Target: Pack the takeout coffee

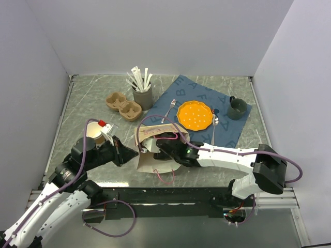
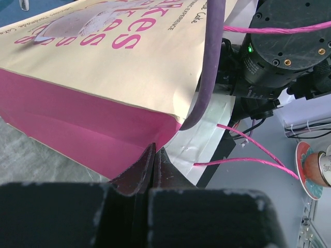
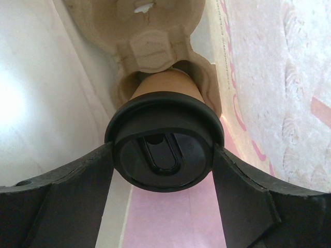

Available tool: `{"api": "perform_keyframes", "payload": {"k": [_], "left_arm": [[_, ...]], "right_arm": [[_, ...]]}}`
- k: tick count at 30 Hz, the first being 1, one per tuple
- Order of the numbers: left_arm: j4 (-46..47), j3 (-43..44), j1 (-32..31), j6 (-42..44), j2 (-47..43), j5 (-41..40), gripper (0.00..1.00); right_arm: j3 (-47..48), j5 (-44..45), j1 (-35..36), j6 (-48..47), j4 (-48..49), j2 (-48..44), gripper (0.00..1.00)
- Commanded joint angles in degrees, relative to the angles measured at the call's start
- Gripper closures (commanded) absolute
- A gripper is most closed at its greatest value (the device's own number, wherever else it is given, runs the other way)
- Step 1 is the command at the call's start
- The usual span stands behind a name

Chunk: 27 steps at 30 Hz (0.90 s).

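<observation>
The takeout coffee point(image 3: 165, 82), a brown paper cup with a black sip lid, lies inside the paper bag point(image 1: 147, 163), its base seated in a pulp cup carrier point(image 3: 150, 46). My right gripper point(image 3: 163, 149) reaches into the bag, and its fingers press the lid's rim from both sides. The bag stands upright near the table's front. At the bag's near left corner point(image 2: 103, 67), my left gripper point(image 2: 154, 147) is shut with its tips against the pink fold. Whether paper is pinched between them does not show.
A lidless paper cup point(image 1: 94, 132) stands behind my left arm. Behind the bag are a second pulp carrier point(image 1: 123, 105), a grey holder of stirrers point(image 1: 142, 95), and a blue cloth point(image 1: 186, 88) with an orange plate point(image 1: 194, 114) and a dark mug point(image 1: 237, 107).
</observation>
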Motion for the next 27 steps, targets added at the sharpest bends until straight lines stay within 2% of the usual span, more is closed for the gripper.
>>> {"api": "perform_keyframes", "payload": {"k": [1,3,4,7,20,27], "left_arm": [[-1.7,3.4,-0.3,-0.1,1.9,-0.6,0.97],[-1.8,4.1,-0.3,-0.4,2.3,-1.3,0.96],[-2.1,4.9,-0.3,-0.7,2.6,-1.8,0.97],[-3.4,6.7,-0.3,-3.0,3.3,-5.9,0.98],[-12.9,15.3,-0.3,-6.6,6.1,-8.6,0.99],[-17.3,17.8,-0.3,-9.0,6.3,-7.9,0.99]], "right_arm": [[1.0,-4.0,-0.4,2.6,-4.0,-1.2,0.2],[2.2,-4.3,0.0,3.0,-5.7,-1.9,0.16],[2.6,-4.6,0.1,2.9,-6.2,-2.6,0.1],[5.0,-5.0,1.4,2.8,-9.2,-3.4,0.05],[11.7,-6.9,4.9,6.5,-16.6,-4.6,0.04],[15.8,-13.5,5.0,6.8,-19.8,-5.5,0.05]]}}
